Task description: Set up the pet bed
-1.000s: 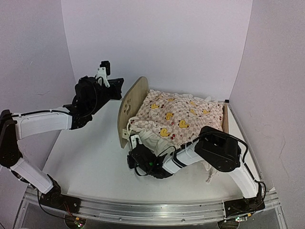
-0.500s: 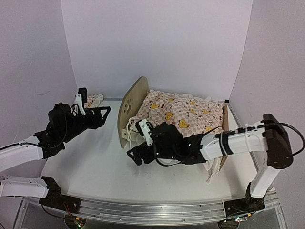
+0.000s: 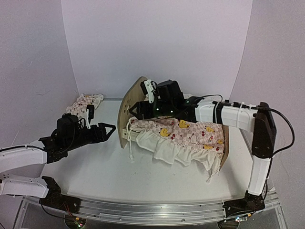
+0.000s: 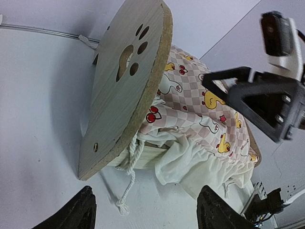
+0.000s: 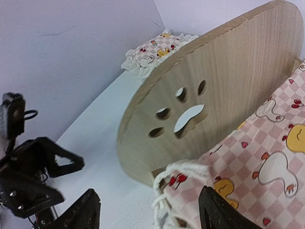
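**Although the cover is on, the pillow is not yet in the bed**

While both arms are free, you can judge the work as more than half done. The pet bed [image 3: 127, 114] stands on the table [image 3: 95, 167], toward the far right, close to the right wall; the pink duck-print cover [image 3: 190, 136] lies over its base; on the near side the white ruffle hangs down over the frame, rumpled, and seems to reach the table; a white cord [image 3: 129, 145] hangs at the near head corner. The small pillow [image 3: 86, 101] lies in the far left corner, well apart from the bed; I think it is what remains to bring, and perhaps the near edge of the cover needs to be made straight.

The long axis of the bed runs from left to right in the top view, a little toward you at the right end; the rounded headboard with the paw cutout is at the left end and faces the left arm; the foot end is beside the right wall.

The left gripper [image 3: 110, 131] hovers well above the table near the headboard, not touching it; its fingers [image 4: 81, 212] are spread and hold nothing. The right gripper [image 3: 136, 110] is above the head end of the bed; its fingers [image 5: 83, 210] are spread as well, with nothing pinched between them.
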You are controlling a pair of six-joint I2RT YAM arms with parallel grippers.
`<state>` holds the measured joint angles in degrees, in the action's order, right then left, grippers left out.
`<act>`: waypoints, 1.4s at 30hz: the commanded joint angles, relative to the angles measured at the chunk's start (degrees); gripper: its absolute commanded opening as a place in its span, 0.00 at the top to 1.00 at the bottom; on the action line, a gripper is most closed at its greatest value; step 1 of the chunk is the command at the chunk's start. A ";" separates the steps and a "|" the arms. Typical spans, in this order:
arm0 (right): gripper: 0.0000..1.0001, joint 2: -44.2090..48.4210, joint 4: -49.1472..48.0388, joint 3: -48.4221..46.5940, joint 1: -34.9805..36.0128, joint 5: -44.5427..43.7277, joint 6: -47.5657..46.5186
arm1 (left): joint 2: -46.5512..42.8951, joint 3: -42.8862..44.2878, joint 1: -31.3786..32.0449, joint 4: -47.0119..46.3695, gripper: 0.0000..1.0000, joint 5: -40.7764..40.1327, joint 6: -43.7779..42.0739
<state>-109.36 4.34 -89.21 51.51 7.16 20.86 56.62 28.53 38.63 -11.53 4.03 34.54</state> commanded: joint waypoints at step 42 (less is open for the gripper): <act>0.39 -4.81 13.70 -10.76 6.06 14.61 -9.78 | -4.22 -5.00 -0.25 -2.09 0.25 1.89 2.19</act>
<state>-121.03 18.55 -102.41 55.90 27.20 7.33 51.92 23.86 38.61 -11.51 7.27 37.54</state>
